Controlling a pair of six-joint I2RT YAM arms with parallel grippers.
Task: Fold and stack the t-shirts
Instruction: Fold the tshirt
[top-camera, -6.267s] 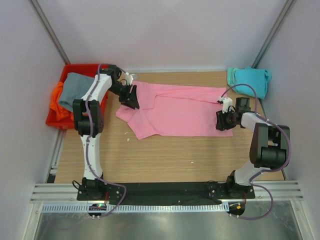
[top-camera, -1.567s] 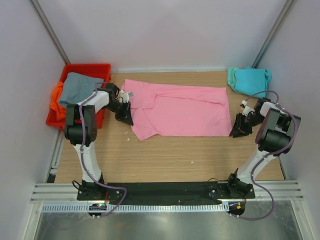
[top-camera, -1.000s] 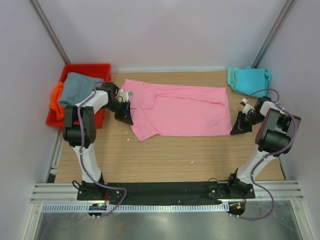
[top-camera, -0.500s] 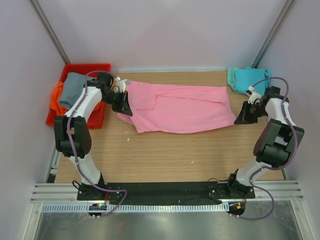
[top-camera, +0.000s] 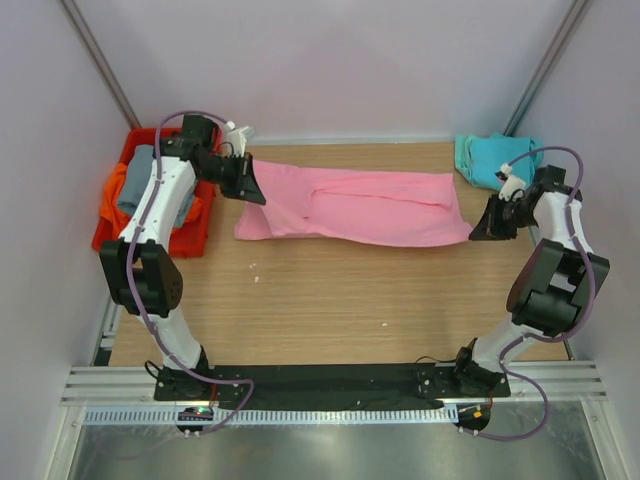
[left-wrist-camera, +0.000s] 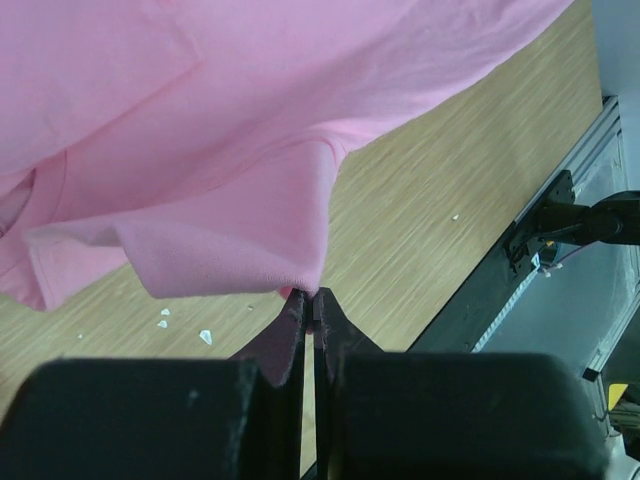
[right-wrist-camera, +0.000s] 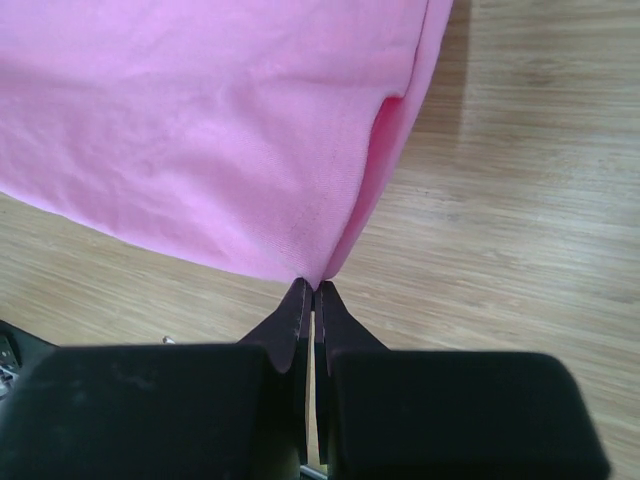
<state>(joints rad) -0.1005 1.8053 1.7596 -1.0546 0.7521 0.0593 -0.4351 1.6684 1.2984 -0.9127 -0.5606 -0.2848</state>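
shirt: soft pink cloth t-shirt (top-camera: 350, 205), stretched sideways across the far half of the wooden counter (top-camera: 330, 300)
left claw (left-wrist-camera: 312, 297): pinched tight on one edge
right claw (right-wrist-camera: 314, 288): same, clamped on the opposite edge
handling: light, floppy, probably sags mid-span (grab corners, not the middle)

Soft matt pink cloth t-shirt (top-camera: 370, 205) on wood-grain table (top-camera: 330, 300).
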